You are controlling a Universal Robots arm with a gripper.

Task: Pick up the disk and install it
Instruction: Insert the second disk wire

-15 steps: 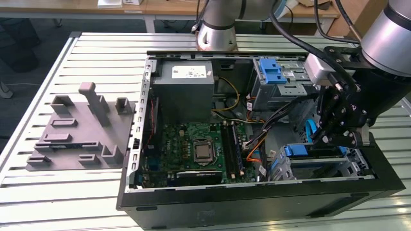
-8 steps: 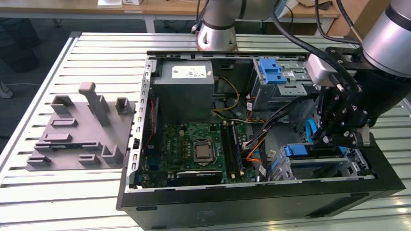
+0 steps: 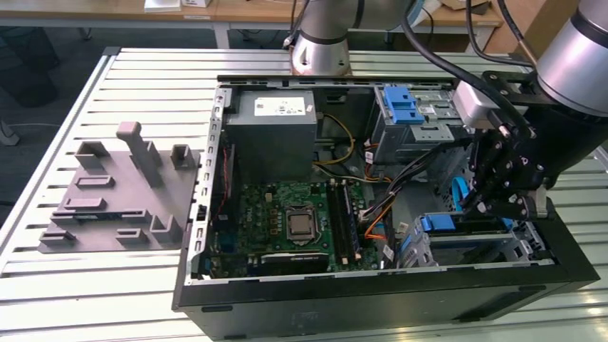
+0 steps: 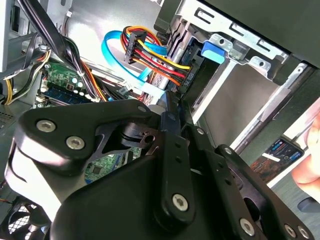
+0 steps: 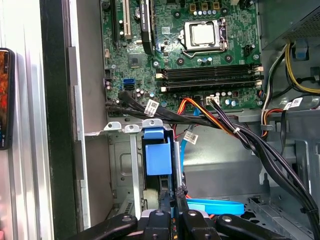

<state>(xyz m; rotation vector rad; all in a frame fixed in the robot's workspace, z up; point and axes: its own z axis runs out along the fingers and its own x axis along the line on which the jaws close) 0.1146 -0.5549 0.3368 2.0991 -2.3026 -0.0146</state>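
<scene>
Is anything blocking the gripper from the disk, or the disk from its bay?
Nothing visible does. In the first wrist view the gripper is right at the disk, whose blue-railed edge sits inside the metal cage. The black cable bundle and the blue cable run alongside, not between.

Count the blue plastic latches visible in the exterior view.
2. One blue latch on the upper drive bay by the power supply; one blue latch on the lower bay under the claw. Cables and arm may hide others.
</scene>
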